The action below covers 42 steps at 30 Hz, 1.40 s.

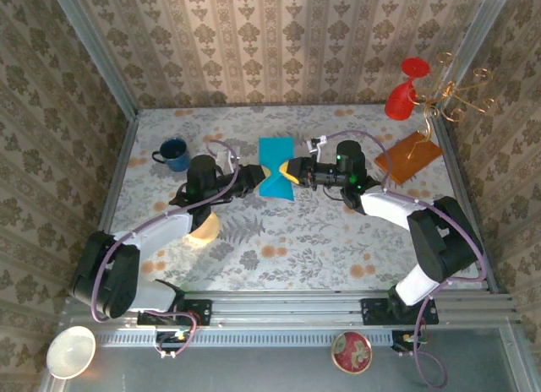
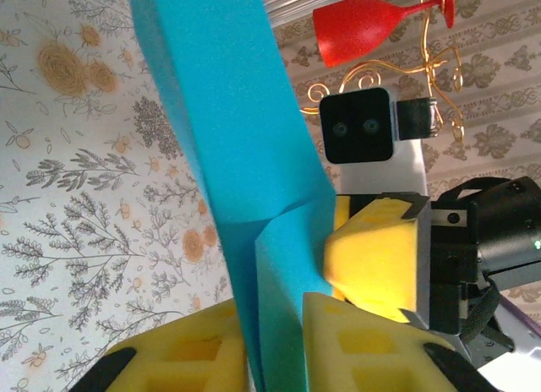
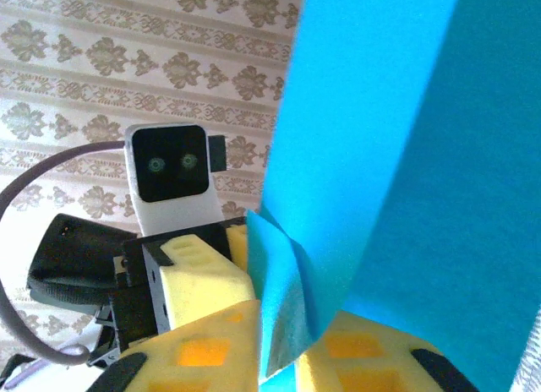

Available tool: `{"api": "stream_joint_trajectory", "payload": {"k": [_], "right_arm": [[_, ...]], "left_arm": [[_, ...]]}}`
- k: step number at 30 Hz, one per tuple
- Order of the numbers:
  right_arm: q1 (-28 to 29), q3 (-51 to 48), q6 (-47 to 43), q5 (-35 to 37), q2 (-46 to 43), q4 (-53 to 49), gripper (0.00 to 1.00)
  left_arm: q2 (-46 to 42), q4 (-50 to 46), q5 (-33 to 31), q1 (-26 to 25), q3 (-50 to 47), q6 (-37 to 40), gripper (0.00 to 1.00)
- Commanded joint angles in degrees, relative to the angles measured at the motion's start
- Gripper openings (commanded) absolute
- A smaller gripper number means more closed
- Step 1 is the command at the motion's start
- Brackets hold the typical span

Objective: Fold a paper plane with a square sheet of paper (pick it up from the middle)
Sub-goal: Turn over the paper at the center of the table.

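Yellow-padded, my left claw (image 2: 275, 350) clamps the square sheet of paper (image 2: 228, 113) aloft for folding; my right claw (image 3: 292, 350) straddles it, grip unclear.

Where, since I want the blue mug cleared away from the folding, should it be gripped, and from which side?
Probably the rim wall of the blue mug, from straight above: it stands upright with its mouth open, so one finger can go inside and one outside. Take the rim's right part, because the handle sticks out to the left in the top view.
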Motion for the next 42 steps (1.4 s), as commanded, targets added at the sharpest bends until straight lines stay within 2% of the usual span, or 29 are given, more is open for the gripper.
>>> {"api": "stream_joint_trajectory", "payload": {"k": [1, 4, 6, 8, 11, 15, 18, 25, 32, 34, 37, 39, 42], "right_arm": [[-0.7, 0.0, -3.1, -0.3, -3.0, -4.6, 0.29], [-1.9, -0.5, -7.0, 3.0, -5.5, -12.1, 0.44], [-3.3, -1.0, -9.8, 5.7, -7.5, -17.3, 0.5], [-4.8, -1.5, -12.4, 8.5, -9.6, -22.0, 0.54], [-6.5, -1.0, -17.0, 13.5, -13.1, -30.5, 0.57], [-6.7, 0.7, -23.9, 22.7, -17.6, -41.7, 0.61], [-6.9, 1.4, -26.3, 28.6, -19.5, -46.9, 0.63], [-8.0, 0.0, -27.2, 35.0, -22.1, -50.7, 0.65], [-9.9, -2.3, -26.4, 35.9, -23.5, -51.2, 0.65], [-10.4, -3.0, -26.2, 36.1, -24.0, -51.2, 0.65], [-11.2, -4.2, -25.7, 36.2, -24.6, -51.3, 0.64], [-11.6, -5.1, -25.5, 36.4, -25.1, -51.4, 0.64], [-12.1, -6.2, -25.1, 37.5, -26.0, -51.9, 0.64]], "left_arm": [[-1.3, 1.3, -0.2, 0.5, 0.4, 0.9, 0.16], [-1.6, -0.1, -0.3, 0.8, 0.3, 2.3, 0.13], [-2.1, -3.6, -2.0, 0.9, 0.8, 4.4, 0.12], [-2.9, -10.0, -3.5, 0.8, 2.2, 8.0, 0.12], [-4.1, -26.1, -8.8, 0.2, 6.7, 17.0, 0.12], [-2.8, -49.4, -25.1, -3.4, 15.9, 30.7, 0.11], [0.8, -59.9, -37.4, -6.5, 22.2, 35.7, 0.11], [11.6, -72.2, -61.8, -13.1, 34.0, 38.6, 0.08], [27.4, -82.0, -80.2, -19.7, 47.6, 38.7, 0.08], [32.8, -84.9, -83.1, -21.2, 52.1, 38.4, 0.08], [38.7, -86.6, -82.5, -22.1, 56.7, 37.5, 0.08], [41.2, -85.2, -79.3, -22.2, 57.8, 37.3, 0.08], [43.4, -81.7, -70.4, -22.2, 58.2, 36.7, 0.12]]}}
